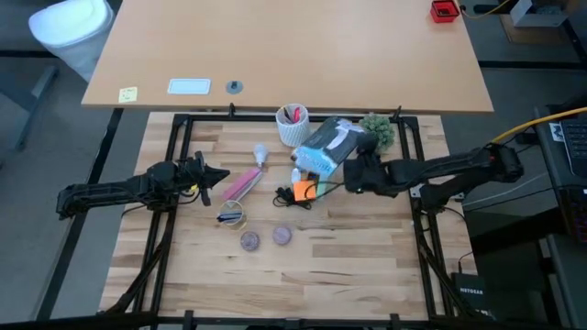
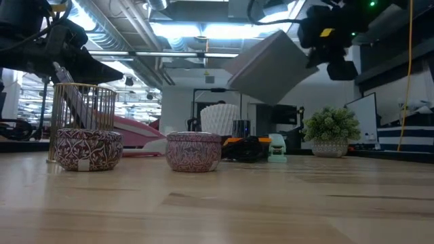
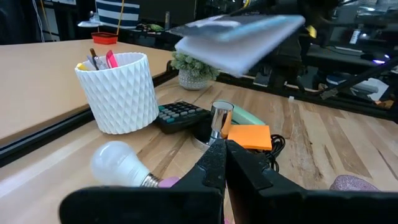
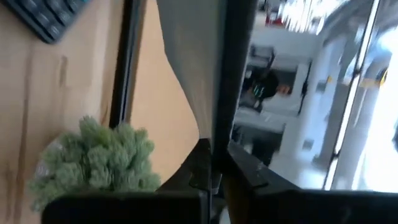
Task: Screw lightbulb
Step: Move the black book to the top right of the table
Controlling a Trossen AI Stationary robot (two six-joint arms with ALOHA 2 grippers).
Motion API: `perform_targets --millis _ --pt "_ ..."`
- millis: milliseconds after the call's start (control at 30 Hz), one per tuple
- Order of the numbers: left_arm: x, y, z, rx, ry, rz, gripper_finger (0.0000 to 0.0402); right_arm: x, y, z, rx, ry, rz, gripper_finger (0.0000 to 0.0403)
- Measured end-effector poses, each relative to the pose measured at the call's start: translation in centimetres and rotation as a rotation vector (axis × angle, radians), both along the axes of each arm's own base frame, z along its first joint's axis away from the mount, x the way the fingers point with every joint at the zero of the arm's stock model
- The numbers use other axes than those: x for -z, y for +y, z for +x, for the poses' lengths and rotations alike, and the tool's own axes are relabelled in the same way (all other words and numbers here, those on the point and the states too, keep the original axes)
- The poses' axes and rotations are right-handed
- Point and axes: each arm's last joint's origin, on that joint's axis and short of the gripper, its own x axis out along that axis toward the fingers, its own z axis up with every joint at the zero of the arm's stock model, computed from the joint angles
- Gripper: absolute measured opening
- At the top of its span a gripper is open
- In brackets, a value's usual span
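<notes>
The lightbulb (image 1: pixel 260 154) (image 3: pixel 118 165) lies on its side on the wooden table, white glass toward the far edge, next to a pink flat thing (image 1: pixel 243 183). My left gripper (image 1: pixel 220 174) (image 3: pixel 224 158) hovers shut just left of it, touching nothing. Right of centre, my right gripper (image 1: pixel 353 170) (image 2: pixel 319 41) (image 4: pixel 214 171) is shut on a flat blue-and-white pack (image 1: pixel 328 147) (image 2: pixel 271 64), held high above the table. My right gripper pinches the flat pack by its right-hand edge (image 4: pixel 208 134) between its two fingers, coming from the table's right. The pack is lifted clear of the table and tilted, and it reaches from the fingers toward the far left.
A white patterned cup of pens (image 1: pixel 293 124) and a small plant (image 1: pixel 376 128) stand at the far side. A calculator (image 3: pixel 180 115), a silvery cylinder on a dark base (image 3: pixel 221 118) and an orange pad (image 1: pixel 303 190) lie mid-table. Two purple discs (image 1: pixel 249 240) (image 1: pixel 282 236) and a wire holder (image 1: pixel 231 215) sit nearer.
</notes>
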Motion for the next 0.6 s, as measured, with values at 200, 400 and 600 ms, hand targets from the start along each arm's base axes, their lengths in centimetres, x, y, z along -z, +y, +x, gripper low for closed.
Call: perform_targets --millis 200,400,600 --pt "0.0 0.0 0.0 0.0 0.0 0.001 0.0001 -0.3 -2.6 -1.1 0.123 -0.236 0.222 0.0021" --pt "0.0 0.0 0.0 0.001 0.004 0.011 0.0001 1.1 -4.6 -0.4 0.182 -0.342 0.49 0.0021" --pt "0.0 0.0 0.0 0.001 0.004 0.011 0.0001 2.6 -6.5 0.0 0.28 -0.314 0.49 0.0021"
